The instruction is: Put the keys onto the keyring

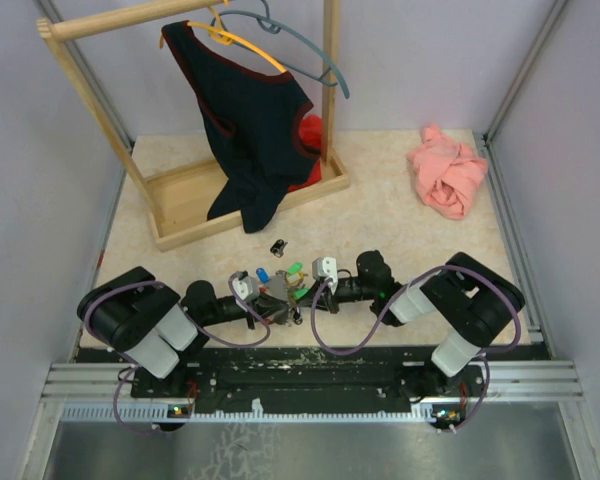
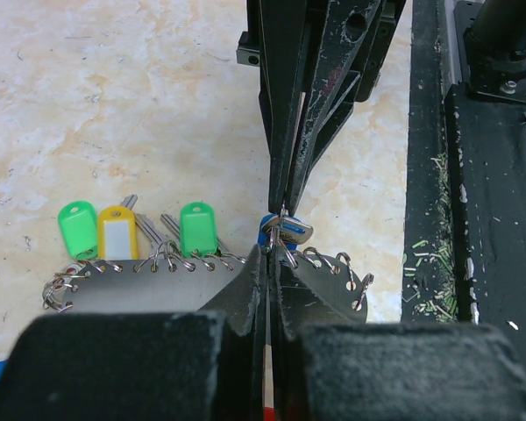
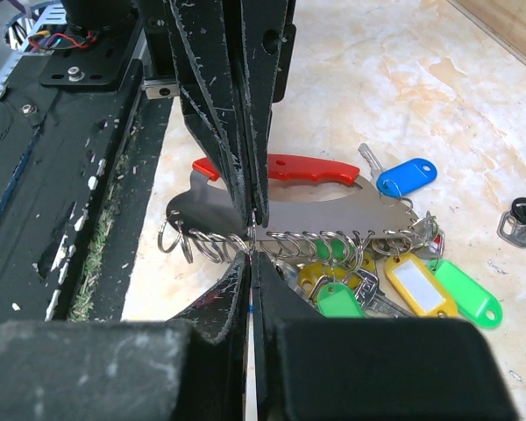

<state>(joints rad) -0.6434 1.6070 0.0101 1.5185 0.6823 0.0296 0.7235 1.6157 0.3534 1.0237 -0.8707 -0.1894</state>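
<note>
Left gripper (image 2: 265, 252) and right gripper (image 3: 250, 248), both pinched shut, meet tip to tip at the keyring (image 3: 333, 215) plate's ringed edge.
Both arms lie low beside the near rail (image 2: 491, 219). The keys (image 3: 421, 285) cluster on the rings. The pale table (image 1: 400, 240) is open up to the wooden rack (image 1: 230, 205) and pink cloth (image 1: 448, 170).

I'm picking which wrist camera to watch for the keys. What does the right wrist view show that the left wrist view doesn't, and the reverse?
Only the right wrist view shows the red handle, the blue-tagged key in full, and a small black clip lying apart from the bunch. Only the left wrist view plainly shows the small blue key at the tip of the right fingers. Both show the metal plate edged with rings, and the left fingers and right fingers shut, meeting at that ringed edge.
</note>
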